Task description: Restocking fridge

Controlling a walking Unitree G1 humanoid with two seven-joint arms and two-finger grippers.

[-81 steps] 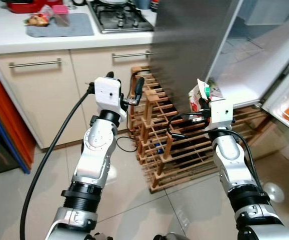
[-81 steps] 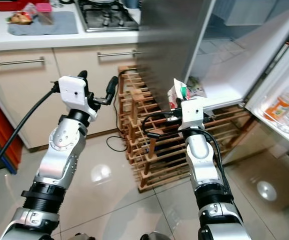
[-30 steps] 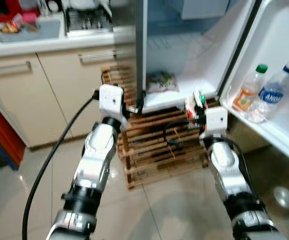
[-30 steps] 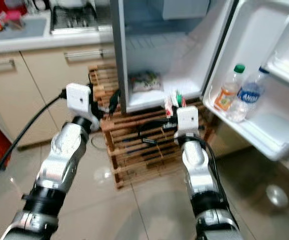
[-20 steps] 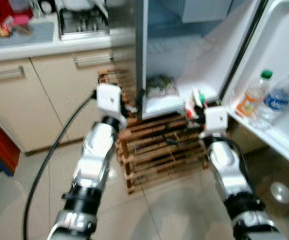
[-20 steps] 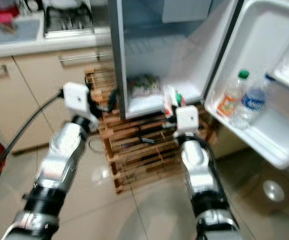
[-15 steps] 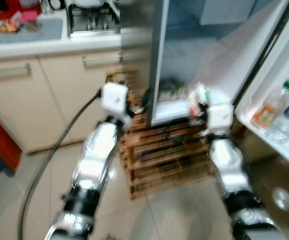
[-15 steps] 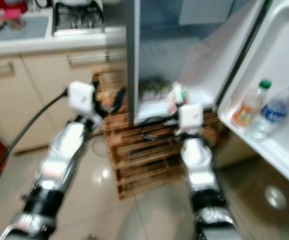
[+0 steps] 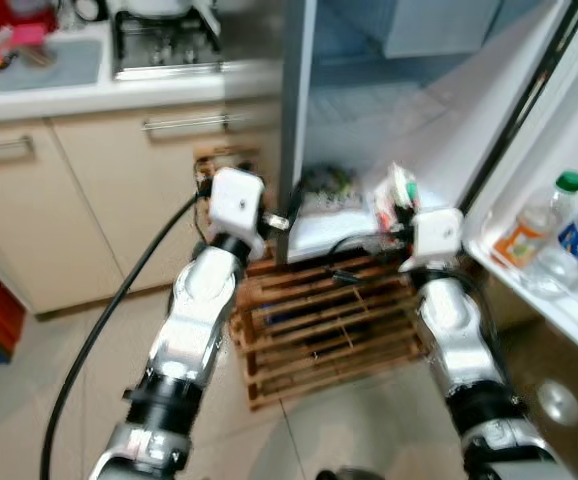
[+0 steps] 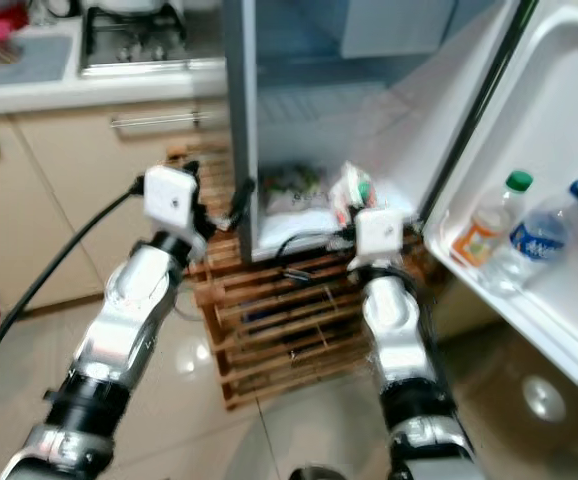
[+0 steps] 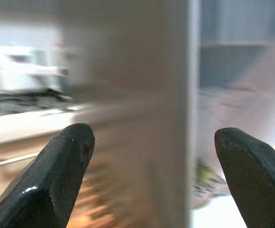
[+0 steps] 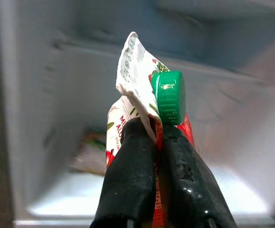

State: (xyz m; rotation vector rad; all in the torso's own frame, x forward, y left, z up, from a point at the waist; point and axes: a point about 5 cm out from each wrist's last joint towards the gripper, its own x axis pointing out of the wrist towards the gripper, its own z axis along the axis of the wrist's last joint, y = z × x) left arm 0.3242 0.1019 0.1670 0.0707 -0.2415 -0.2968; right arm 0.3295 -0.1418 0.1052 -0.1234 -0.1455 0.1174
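Two grippers are showing ahead of the robot at the open fridge (image 9: 439,110). The right gripper (image 12: 155,137) is clamping a soft pouch (image 12: 136,90) with a green screw cap (image 12: 168,97); its two black fingers (image 12: 130,175) are pressing together on the pouch's upper part just below the cap, so the body of the white, red and green packet is hanging down below them. In the head views the pouch (image 9: 394,196) is sitting at the front edge of the fridge's lowest inner shelf (image 9: 324,225), just in front of the opening. The left gripper (image 11: 152,142) is holding nothing, its fingers (image 11: 56,175) standing wide apart and pointing at the fridge's grey side edge (image 9: 294,110), close to it; whether it is touching cannot be told. A greenish packet (image 9: 329,187) is lying on that lowest shelf, behind and to the left of the pouch. A wooden slatted rack (image 9: 319,320) is standing on the tiled floor under the fridge opening. The fridge door (image 10: 559,150) is hanging open on the right, and its lower shelf is carrying a green-capped bottle (image 10: 481,232) with an orange label beside a clear water bottle (image 10: 534,240). To the left, beige cabinets (image 9: 89,190) are supporting a white counter with a gas hob (image 9: 164,45).
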